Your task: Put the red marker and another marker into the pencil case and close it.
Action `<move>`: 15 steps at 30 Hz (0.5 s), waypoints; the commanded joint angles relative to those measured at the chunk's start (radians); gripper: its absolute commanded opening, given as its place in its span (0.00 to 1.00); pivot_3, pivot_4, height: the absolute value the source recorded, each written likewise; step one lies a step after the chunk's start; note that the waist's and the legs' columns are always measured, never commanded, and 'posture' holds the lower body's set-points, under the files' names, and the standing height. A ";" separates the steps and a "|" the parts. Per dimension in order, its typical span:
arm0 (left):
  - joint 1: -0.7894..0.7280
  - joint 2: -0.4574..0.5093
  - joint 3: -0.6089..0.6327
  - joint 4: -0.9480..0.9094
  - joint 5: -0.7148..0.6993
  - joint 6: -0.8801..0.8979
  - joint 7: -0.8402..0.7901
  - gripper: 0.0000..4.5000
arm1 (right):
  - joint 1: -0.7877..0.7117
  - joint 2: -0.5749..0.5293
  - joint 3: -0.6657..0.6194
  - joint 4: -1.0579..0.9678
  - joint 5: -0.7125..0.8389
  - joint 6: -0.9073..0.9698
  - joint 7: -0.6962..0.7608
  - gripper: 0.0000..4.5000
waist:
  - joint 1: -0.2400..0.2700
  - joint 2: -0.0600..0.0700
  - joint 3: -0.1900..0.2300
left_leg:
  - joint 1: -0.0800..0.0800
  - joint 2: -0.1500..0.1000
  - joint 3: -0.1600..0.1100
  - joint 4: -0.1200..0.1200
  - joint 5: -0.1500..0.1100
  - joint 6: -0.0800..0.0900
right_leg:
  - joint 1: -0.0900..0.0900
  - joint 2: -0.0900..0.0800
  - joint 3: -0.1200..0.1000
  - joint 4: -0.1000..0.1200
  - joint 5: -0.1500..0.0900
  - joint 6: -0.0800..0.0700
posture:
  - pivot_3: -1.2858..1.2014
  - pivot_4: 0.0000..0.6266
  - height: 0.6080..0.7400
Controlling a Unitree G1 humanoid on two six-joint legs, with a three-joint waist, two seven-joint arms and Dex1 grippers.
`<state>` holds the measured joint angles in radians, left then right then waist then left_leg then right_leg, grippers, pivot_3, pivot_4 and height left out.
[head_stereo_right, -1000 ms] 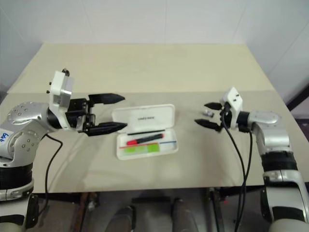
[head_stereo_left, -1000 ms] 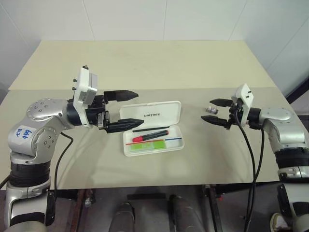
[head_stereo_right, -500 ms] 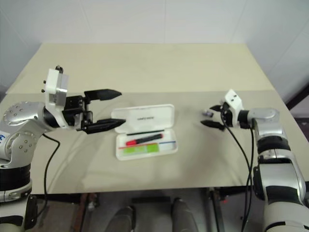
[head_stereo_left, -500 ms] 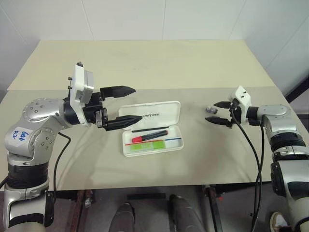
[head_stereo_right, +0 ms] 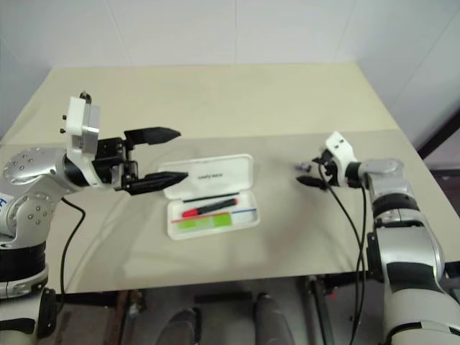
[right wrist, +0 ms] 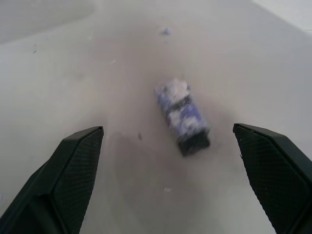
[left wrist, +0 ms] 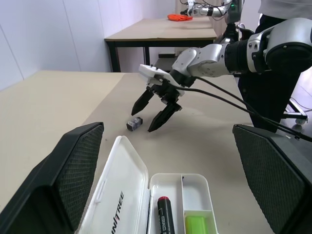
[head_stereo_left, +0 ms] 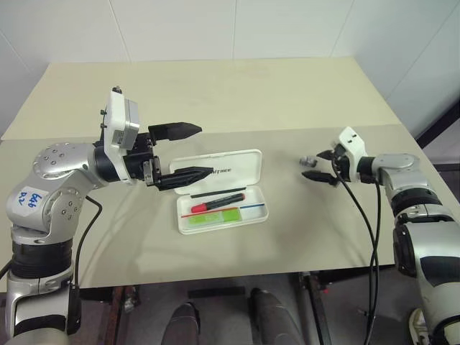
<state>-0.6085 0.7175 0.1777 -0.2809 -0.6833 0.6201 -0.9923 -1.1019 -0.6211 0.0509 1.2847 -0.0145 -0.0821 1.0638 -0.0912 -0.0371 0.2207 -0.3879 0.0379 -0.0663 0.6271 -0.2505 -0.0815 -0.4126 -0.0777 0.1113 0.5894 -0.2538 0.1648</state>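
The pencil case (head_stereo_left: 219, 190) is seen lying open near the middle of the bench (head_stereo_left: 215, 93), its lid folded back toward the far side with dark lettering on it. In the tray, the red marker (head_stereo_left: 217, 203) lies lengthwise, and a flat light-green block (head_stereo_left: 213, 215) lies just beside it on the near side. In the left wrist view both are cut off by the frame edge, so only their ends can be made out there.

The left hand (head_stereo_left: 185, 152) is held above the bench at the case's left end, fingers spread wide and nothing gripped; whether the lower finger touches the lid cannot be told.

The right hand (head_stereo_left: 317, 165) is held low over the bench well to the right of the case, its fingers apart and empty. A small grey object (right wrist: 183, 116) lies on the bench between and just ahead of the fingertips, apart from both; it is blurred in the right wrist view, and what it is cannot be told.
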 commanded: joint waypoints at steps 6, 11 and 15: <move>-0.022 0.009 0.012 -0.032 -0.020 -0.017 0.001 0.99 | -0.047 0.006 -0.040 0.025 -0.023 0.030 -0.060 1.00 | 0.001 0.000 0.000 | 0.000 0.000 0.000 0.000 0.000 0.000 | 0.000 0.000 0.000 0.000 0.000 0.000 | 0.52 0.24 1.00; -0.023 0.016 0.019 -0.039 -0.023 -0.013 0.004 0.99 | -0.042 0.004 -0.029 0.031 -0.043 0.063 -0.035 1.00 | 0.001 0.000 0.000 | 0.000 0.000 0.000 0.000 0.000 0.000 | 0.000 0.000 0.000 0.000 0.000 0.000 | 0.52 0.24 1.00; -0.024 0.018 0.023 -0.045 -0.024 -0.011 0.007 0.99 | -0.034 -0.004 -0.017 0.035 -0.068 0.080 -0.015 1.00 | 0.001 0.000 0.000 | 0.000 0.000 0.000 0.000 0.000 0.000 | 0.000 0.000 0.000 0.000 0.000 0.000 | 0.52 0.24 1.00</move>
<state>-0.6131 0.7205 0.1780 -0.3003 -0.6836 0.6203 -0.9913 -1.1285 -0.6080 0.0329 1.3255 -0.0638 -0.0109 1.0353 -0.0905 -0.0370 0.2208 -0.3880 0.0379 -0.0664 0.6269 -0.2505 -0.0816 -0.4125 -0.0777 0.1113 0.5893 -0.2539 0.1650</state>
